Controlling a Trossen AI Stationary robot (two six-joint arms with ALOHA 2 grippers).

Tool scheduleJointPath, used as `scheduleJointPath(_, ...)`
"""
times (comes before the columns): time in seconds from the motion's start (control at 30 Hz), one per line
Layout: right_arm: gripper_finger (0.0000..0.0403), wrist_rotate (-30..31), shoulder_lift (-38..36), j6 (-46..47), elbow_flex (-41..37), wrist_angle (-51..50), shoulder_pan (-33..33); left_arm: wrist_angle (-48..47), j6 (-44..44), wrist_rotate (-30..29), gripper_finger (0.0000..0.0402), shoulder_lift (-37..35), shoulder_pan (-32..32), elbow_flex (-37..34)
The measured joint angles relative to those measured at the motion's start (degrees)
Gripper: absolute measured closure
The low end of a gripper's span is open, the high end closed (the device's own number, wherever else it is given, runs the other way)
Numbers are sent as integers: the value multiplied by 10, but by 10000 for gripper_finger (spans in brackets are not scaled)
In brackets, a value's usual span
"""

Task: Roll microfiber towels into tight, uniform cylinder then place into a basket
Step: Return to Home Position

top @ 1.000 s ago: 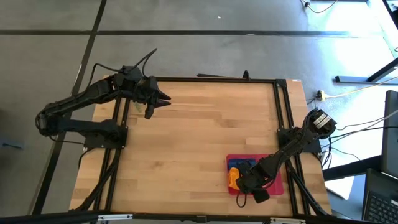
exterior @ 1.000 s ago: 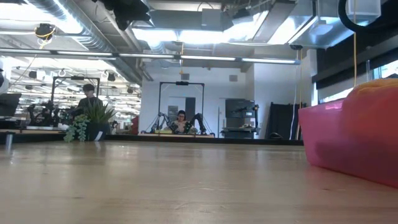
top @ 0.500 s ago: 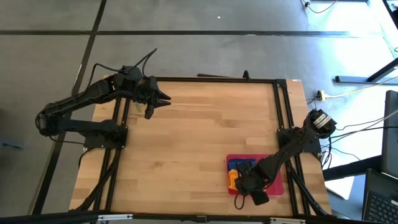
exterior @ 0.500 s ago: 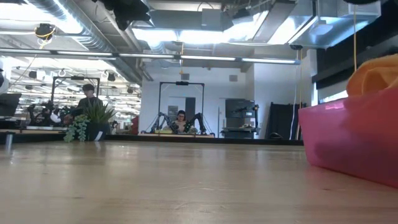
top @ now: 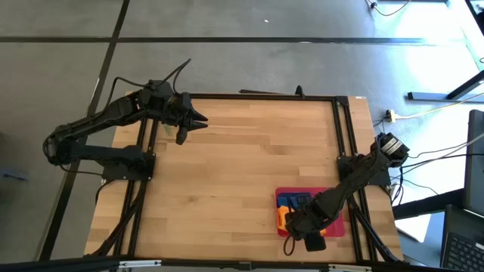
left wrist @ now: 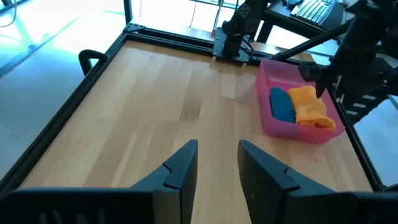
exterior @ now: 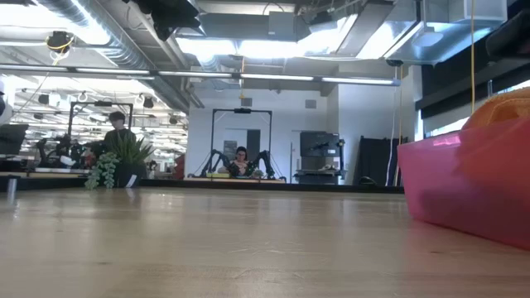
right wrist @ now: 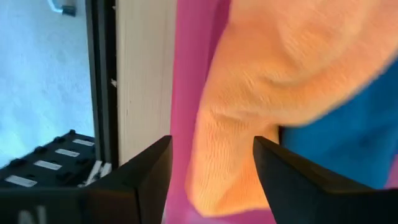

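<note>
The red basket (top: 337,198) sits near the table's near right corner. Two rolled towels lie side by side on its floor: a blue one (left wrist: 281,104) and, on its near side, an orange one (left wrist: 311,109). The orange roll's top shows above the basket wall (exterior: 464,182) in the low view. My right gripper (right wrist: 214,168) hangs open, pointing steeply down over the orange towel (right wrist: 280,74). One finger stands above the basket's wall (right wrist: 186,93), and neither finger touches anything. My left gripper (left wrist: 217,165) is open and holds nothing, raised at the far left corner (top: 193,121).
A black frame rail (top: 336,128) runs along the table's right edge, close to the basket. Bare wood (top: 227,174) stretches between the two arms. Beyond the table, in the low view, are a potted plant (exterior: 116,161) and people farther off.
My right gripper has risen above the basket and rolled somewhat about its pointing line. The orange towel stays in the basket.
</note>
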Motion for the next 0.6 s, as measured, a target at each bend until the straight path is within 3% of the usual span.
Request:
scheduleJointPath(0.2,179,39,0,78,62,-103,0,0,0,0,298,0,0,0)
scheduleJointPath(0.43,179,151,-22,174,150,-225,-14,-2,0,0,298,0,0,0)
scheduleJointPath(0.6,179,245,-82,237,166,-247,-39,-3,3,0,298,0,0,0)
